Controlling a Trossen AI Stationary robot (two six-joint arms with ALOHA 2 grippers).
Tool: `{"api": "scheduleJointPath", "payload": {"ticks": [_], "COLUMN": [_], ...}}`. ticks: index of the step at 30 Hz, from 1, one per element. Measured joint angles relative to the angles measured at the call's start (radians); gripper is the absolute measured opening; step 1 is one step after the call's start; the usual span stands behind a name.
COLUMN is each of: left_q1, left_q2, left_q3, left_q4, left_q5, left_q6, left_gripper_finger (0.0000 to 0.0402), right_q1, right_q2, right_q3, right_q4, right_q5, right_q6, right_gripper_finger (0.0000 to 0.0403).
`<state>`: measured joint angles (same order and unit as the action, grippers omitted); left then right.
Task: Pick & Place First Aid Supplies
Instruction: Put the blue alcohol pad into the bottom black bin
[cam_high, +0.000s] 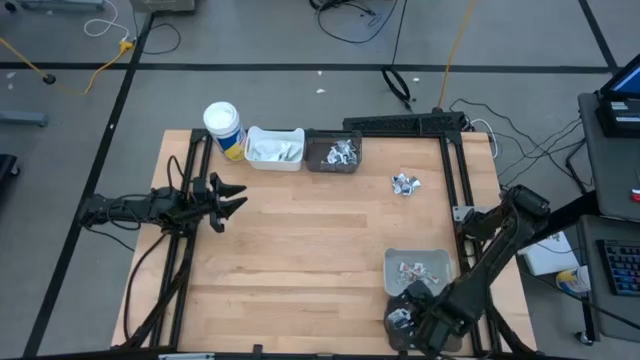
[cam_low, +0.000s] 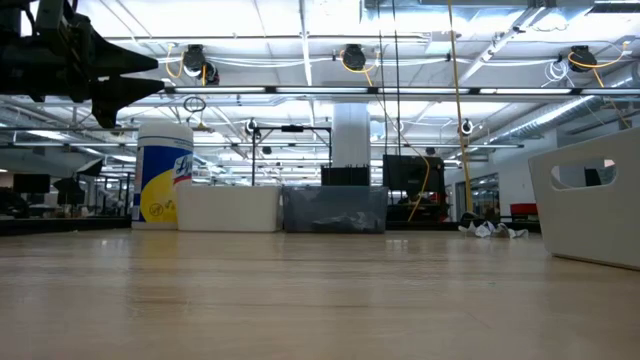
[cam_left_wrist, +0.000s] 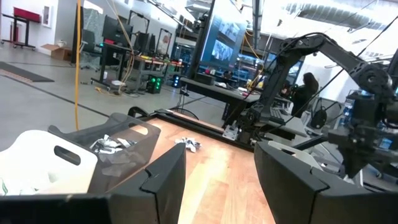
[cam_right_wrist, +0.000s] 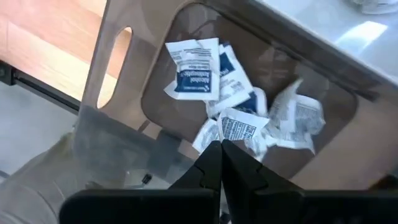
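— Where was the right gripper (cam_right_wrist: 221, 152)?

— Low at the near right corner of the surface (cam_high: 300, 250), over a smoky bin (cam_right_wrist: 124, 81) holding a heap of packets (cam_right_wrist: 239, 118). Its jaws were pressed together, gripping a packet.

— And the left gripper (cam_high: 232, 201)?

— Hanging above the surface's left side, jaws partly apart and empty.

— Other supplies?

— A loose cluster of packets (cam_high: 405, 184) lay on the wood toward the far right. More sat in the dark bin (cam_high: 333, 151), the white bin (cam_high: 274, 149) and the grey bin (cam_high: 418, 268). A canister of wipes (cam_high: 223, 129) stood beside the white bin.
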<state>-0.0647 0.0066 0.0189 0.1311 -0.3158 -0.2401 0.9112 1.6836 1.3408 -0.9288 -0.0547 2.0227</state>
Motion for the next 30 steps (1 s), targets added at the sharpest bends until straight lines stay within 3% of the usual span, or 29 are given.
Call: {"api": "scheduleJointPath", "payload": {"ticks": [10, 22, 30], "left_q1": [0.0, 0.0, 0.0], "left_q2": [0.0, 0.0, 0.0], "left_q3": [0.0, 0.0, 0.0], "left_q4": [0.0, 0.0, 0.0], "left_q5": [0.0, 0.0, 0.0], "left_q6": [0.0, 0.0, 0.0], "left_gripper_finger": [0.0196, 0.0196, 0.0196], "right_q1": [-0.015, -0.03, -0.141], "right_q2": [0.013, -0.059, -0.226], "right_q3": [-0.089, -0.095, -0.095], "right_q4": [0.124, 0.042, -0.137], "right_q5": [-0.002, 0.002, 0.025], "right_q6": [-0.026, -0.083, -0.191], "right_gripper_finger": [0.001, 0.0166, 0.0193]}}
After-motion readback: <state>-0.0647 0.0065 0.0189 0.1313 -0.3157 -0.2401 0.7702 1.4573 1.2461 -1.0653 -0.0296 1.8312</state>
